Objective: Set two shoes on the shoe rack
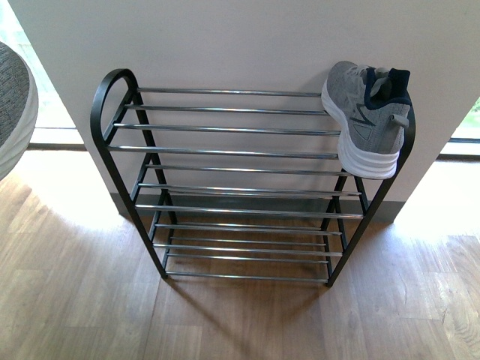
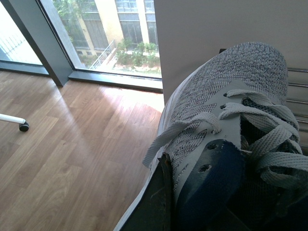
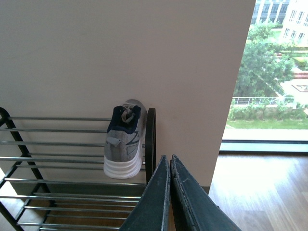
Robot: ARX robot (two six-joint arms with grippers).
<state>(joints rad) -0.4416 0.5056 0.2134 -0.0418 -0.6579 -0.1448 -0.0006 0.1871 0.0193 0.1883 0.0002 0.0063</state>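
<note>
**A:** Starting at the left, what borders the working space?

**B:** In the front view the held sneaker cuts in at the far left edge, grey knit over a white sole. The left wrist view shows it up off the floor. The left gripper is clamped on it at the collar, and one dark finger shows against the shoe's side. Behind it are a window and a chair caster resting on the wood.

**A:** Is there room in front?

**B:** Open wood floor spreads before the shoe rack and to both sides of it. The rack stands close against the pale wall, with its rounded black end loops marking its left and right limits.

**A:** What does the rack hold?

**B:** The top tier has bare chrome rods across the left and middle. At its right end sits the racked sneaker, just beside the right loop. Its toe points toward the wall, it is tilted, and its white heel juts past the front rod. The lower tiers show only rods.

**A:** And the right arm?

**B:** The right gripper has its fingers pressed together with nothing between them. It is near the rack's right end and apart from the sneaker. A second window shows further right.
</note>
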